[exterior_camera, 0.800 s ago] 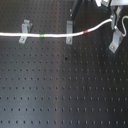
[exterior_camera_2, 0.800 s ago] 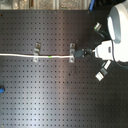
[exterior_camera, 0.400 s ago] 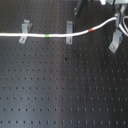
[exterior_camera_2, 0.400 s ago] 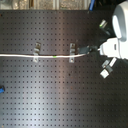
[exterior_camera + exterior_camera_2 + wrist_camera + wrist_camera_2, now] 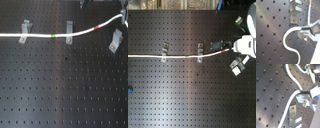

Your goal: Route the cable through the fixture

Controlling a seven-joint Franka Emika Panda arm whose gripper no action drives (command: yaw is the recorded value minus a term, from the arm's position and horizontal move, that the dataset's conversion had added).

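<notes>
While cable [image 5: 60, 36] spans clips [image 5: 69, 31], jaws clamp it partway along; nothing contained.

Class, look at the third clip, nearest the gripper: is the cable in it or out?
Out. In the first exterior view the cable rises above the third clip toward the gripper.

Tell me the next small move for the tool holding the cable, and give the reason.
Probably lower the tool toward the third grey metal clip. In the first exterior view the long white cable already passes the two other clips, but its red-banded stretch rises above the third clip toward the tool, so it is not seated there.
</notes>
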